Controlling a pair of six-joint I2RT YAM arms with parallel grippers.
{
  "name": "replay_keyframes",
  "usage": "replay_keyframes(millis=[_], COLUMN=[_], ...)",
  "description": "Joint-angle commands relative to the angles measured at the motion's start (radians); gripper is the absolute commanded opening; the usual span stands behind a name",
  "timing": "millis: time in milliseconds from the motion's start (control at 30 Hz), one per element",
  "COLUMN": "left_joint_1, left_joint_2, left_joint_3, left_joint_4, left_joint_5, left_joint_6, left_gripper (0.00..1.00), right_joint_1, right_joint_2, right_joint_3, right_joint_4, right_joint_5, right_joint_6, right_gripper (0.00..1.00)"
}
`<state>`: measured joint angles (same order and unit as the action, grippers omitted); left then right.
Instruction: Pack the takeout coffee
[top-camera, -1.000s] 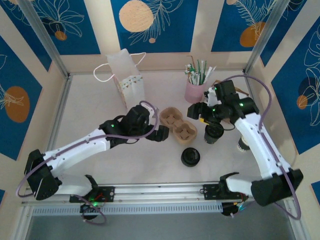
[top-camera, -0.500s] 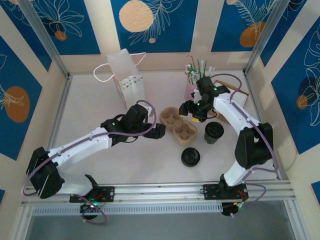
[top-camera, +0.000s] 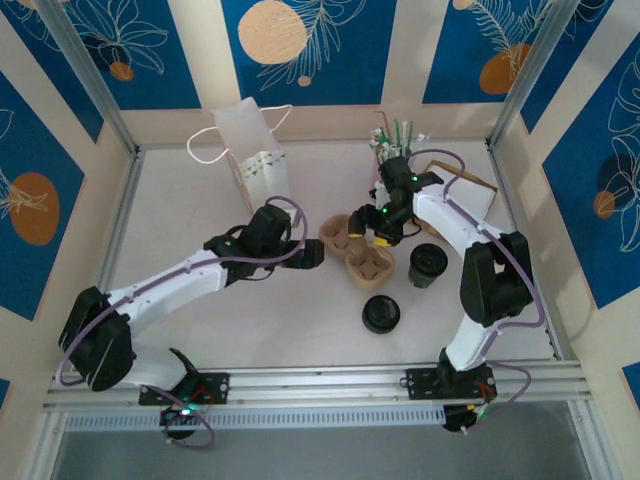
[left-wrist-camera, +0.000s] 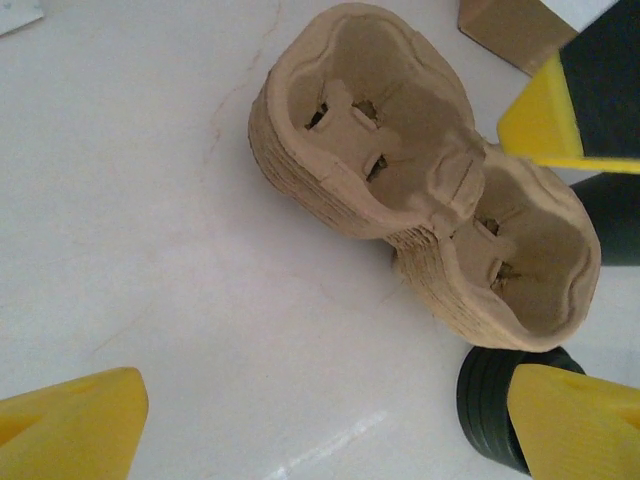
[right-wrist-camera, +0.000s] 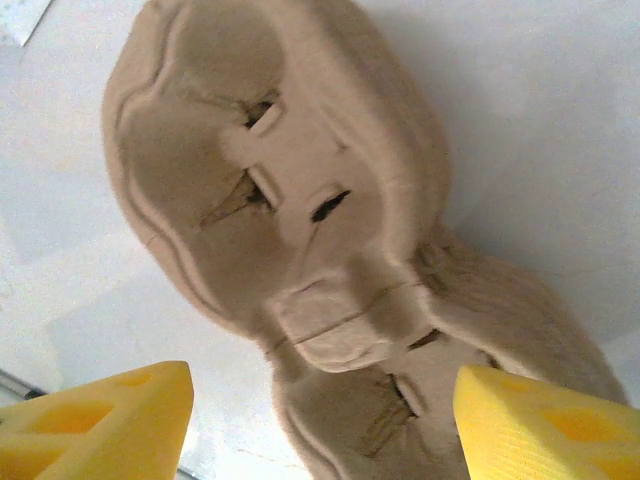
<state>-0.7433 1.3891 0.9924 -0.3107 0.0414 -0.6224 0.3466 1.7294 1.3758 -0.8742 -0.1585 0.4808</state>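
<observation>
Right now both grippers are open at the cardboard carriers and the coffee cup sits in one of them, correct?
Wrong on the cup: in the top view the coffee cup stands on the table beside the cardboard carriers, whose pockets are empty. The left gripper and right gripper are open at them, as you said.

The left arm (top-camera: 170, 285) and the right arm (top-camera: 450, 215) share one build: smooth white link shells between chunky black joint housings. A thin lilac cable (top-camera: 298, 212) trails along each, and small green lights dot the housings. The left tool (top-camera: 312, 256) and the right tool (top-camera: 365, 228) are black, tipped with blocky yellow fingers (left-wrist-camera: 70, 430) that have recessed faces.
</observation>
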Motion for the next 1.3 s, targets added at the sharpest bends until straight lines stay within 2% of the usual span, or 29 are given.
replay_keyframes(millis=[0,100,167,233,367,533,800,900,1133,1267], left_joint_1=[0.031,0.058,0.061,0.061,0.062,0.089,0.111,0.126,0.137,0.140], left_joint_2=[0.031,0.076,0.103,0.120,0.177,0.244,0.323,0.330,0.326,0.331], left_joint_3=[-0.018,-0.030,-0.047,-0.066,-0.068,-0.091,-0.073,-0.075,-0.070,-0.069], left_joint_4=[0.091,0.216,0.344,0.443,0.560,0.655,0.743,0.779,0.768,0.728], left_joint_5=[0.093,0.202,0.245,0.238,0.211,0.194,0.264,0.285,0.290,0.280], left_joint_6=[-0.055,-0.153,-0.244,-0.322,-0.419,-0.473,-0.513,-0.527,-0.514,-0.500], left_gripper=[0.91,0.85,0.76,0.68,0.63,0.64,0.70,0.68,0.66,0.68], right_joint_1=[0.020,0.014,-0.001,-0.013,-0.024,-0.037,-0.047,-0.047,-0.044,-0.045], right_joint_2=[-0.045,-0.071,-0.074,-0.066,-0.044,-0.015,0.063,0.074,0.080,0.083], right_joint_3=[-0.017,-0.006,0.006,0.015,0.014,0.035,0.087,0.088,0.082,0.080], right_joint_4=[-0.002,0.003,0.007,0.009,0.026,0.051,0.044,0.046,0.047,0.046], right_joint_5=[-0.030,-0.011,-0.011,-0.010,-0.009,0.025,0.038,0.023,0.008,0.012], right_joint_6=[0.019,0.027,0.030,0.030,0.033,0.033,-0.003,-0.005,-0.005,-0.005], right_gripper=[0.70,0.69,0.66,0.63,0.56,0.48,0.47,0.47,0.47,0.47])
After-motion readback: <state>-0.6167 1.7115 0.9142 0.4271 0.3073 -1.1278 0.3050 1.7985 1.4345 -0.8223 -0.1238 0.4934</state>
